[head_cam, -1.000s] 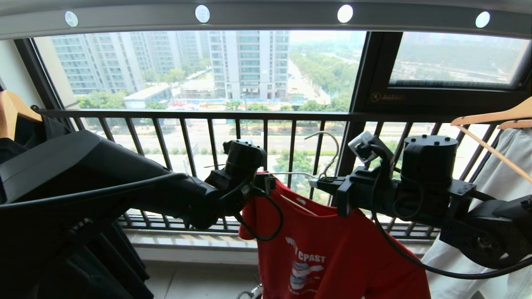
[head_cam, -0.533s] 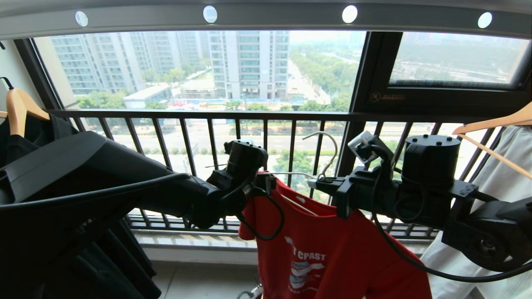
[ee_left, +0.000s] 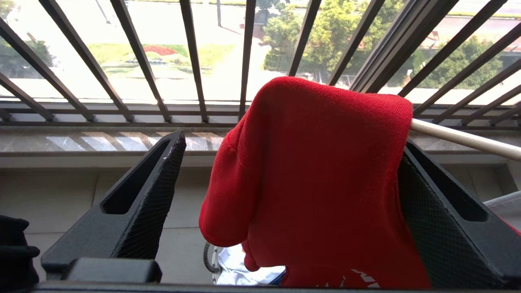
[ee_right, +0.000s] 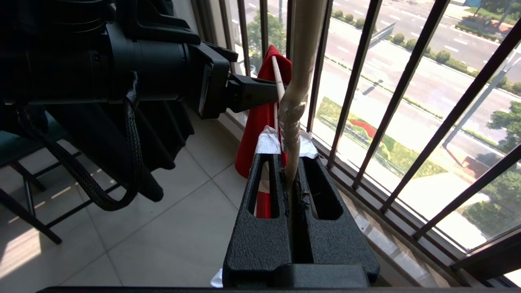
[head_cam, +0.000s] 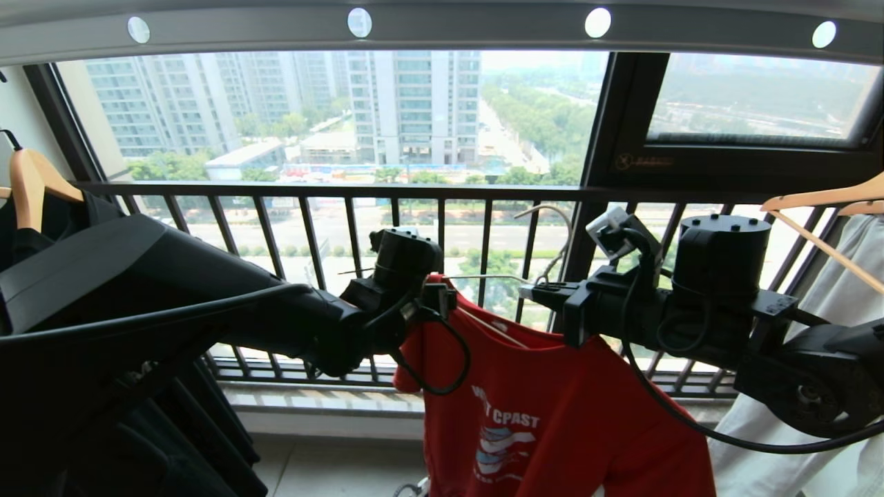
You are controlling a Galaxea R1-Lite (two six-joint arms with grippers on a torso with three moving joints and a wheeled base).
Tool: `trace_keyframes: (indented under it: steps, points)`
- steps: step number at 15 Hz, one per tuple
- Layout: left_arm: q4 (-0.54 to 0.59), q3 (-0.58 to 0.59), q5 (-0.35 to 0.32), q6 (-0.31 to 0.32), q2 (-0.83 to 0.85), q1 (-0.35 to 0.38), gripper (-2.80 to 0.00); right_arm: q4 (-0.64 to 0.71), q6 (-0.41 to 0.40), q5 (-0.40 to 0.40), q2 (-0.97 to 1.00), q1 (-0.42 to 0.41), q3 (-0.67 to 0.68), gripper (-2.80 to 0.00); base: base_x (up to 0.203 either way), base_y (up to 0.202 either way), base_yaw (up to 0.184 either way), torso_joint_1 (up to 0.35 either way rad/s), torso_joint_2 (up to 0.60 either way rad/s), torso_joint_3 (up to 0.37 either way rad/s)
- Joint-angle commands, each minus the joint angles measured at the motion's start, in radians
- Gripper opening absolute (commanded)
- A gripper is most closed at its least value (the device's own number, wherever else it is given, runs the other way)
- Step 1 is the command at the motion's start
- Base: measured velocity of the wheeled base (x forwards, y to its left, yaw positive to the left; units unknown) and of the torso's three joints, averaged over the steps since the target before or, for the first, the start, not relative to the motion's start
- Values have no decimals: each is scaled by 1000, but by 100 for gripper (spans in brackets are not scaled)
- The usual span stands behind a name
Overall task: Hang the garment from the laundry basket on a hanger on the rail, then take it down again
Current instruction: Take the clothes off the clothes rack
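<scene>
Garment [head_cam: 552, 414] is already sitting on the hanger [head_cam: 552, 259] — right gripper [head_cam: 535, 293] jaws clamping its neck, left gripper [ee_left: 285, 183] jaws apart around one shoulder; hooking onto the rail [head_cam: 442, 31] and taking down are still pending.

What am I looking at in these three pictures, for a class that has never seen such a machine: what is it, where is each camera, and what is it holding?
It is a two-armed robot working at a window. The wide picture comes from a camera on its head; the other two come from cameras on its wrists, looking along the fingers.

The right claw is shut on the twisted neck of a thin white wire hanger. A red T-shirt with a white and blue chest print hangs on that hanger.

The left claw is wide open, its fingers on either side of the shirt's shoulder, not gripping it.

The hanger's hook is in the air, below the grey rail with its round holes. Wooden hangers with other clothes hang at both sides.
</scene>
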Motion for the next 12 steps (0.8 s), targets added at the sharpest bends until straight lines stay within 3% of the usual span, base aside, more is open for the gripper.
trace_keyframes:
  steps: [1,12]
  points:
    - [-2,0,2,-1,0,5,0,-4,0,0,2,-15,-7,-280,0,0,0,0,0,0]
    - [-4,-1,6,4,-10,11,0,-4,-2,-4,10,-17,-16,-280,0,0,0,0,0,0]
